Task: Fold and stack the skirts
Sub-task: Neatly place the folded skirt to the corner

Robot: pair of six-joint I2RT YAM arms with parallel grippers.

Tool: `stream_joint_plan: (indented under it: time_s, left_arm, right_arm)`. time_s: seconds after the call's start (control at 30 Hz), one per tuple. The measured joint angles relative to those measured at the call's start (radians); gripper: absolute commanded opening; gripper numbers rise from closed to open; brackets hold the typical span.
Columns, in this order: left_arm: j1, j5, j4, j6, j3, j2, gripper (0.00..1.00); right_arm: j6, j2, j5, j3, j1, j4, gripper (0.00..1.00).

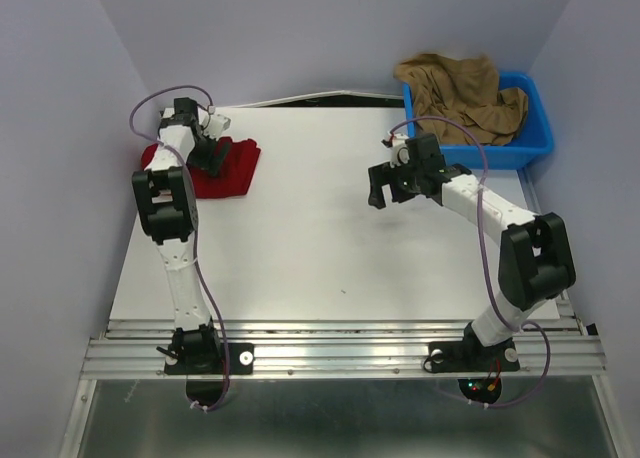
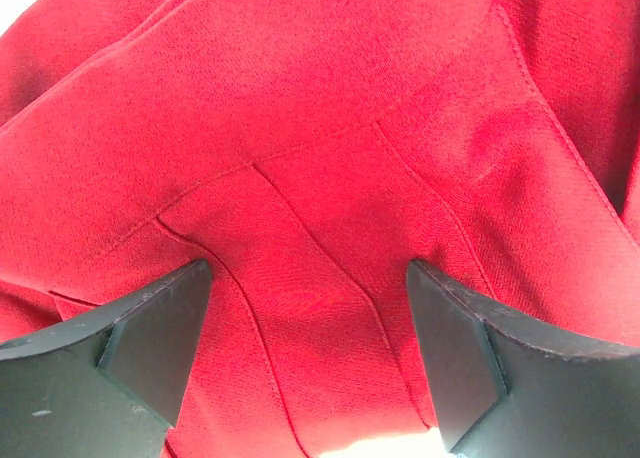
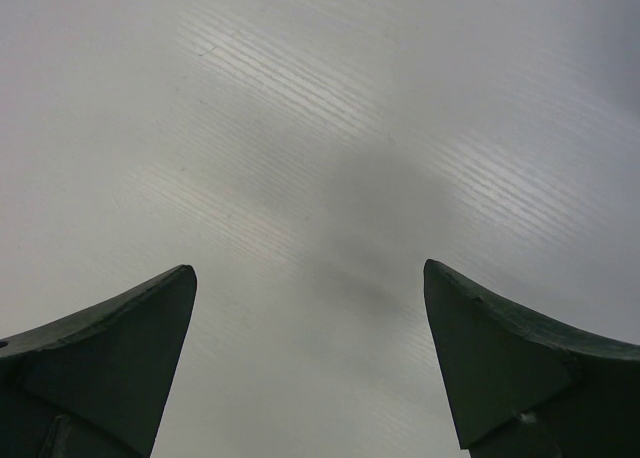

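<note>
The deep red skirt [image 1: 228, 168] lies folded at the far left of the white table [image 1: 330, 258]. My left gripper [image 1: 213, 158] hangs right over it, open and empty; the red skirt [image 2: 330, 158] fills the left wrist view between the spread fingers [image 2: 150, 338]. The tan-brown skirt [image 1: 465, 96] lies crumpled in the blue bin [image 1: 535, 143] at the far right. My right gripper [image 1: 382, 190] is open and empty above bare table [image 3: 320, 178], left of the bin.
Lilac walls close in the table on the left, back and right. An aluminium rail [image 1: 340, 353] with both arm bases runs along the near edge. Purple cables loop off both arms.
</note>
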Motion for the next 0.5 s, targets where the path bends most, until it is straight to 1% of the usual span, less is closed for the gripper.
stream_joint_plan:
  time_s: [0.13,0.23,0.3,0.5]
  left_arm:
    - [-0.031,0.008,0.0,-0.011,0.1,0.06,0.93]
    - [-0.041,0.017,0.005,-0.029,0.172,0.103,0.96]
    - [-0.045,0.019,0.012,-0.036,0.196,0.117,0.98]
    - [-0.051,0.018,0.019,-0.047,0.197,0.106,0.99]
  right_arm:
    - [0.0,0.017,-0.001,0.013,0.0,0.0,1.0]
    - [0.0,0.028,-0.001,0.025,0.0,0.0,1.0]
    - [0.0,0.029,-0.001,0.028,0.0,0.0,1.0]
    - [0.001,0.029,-0.001,0.068,-0.004,-0.006,1.0]
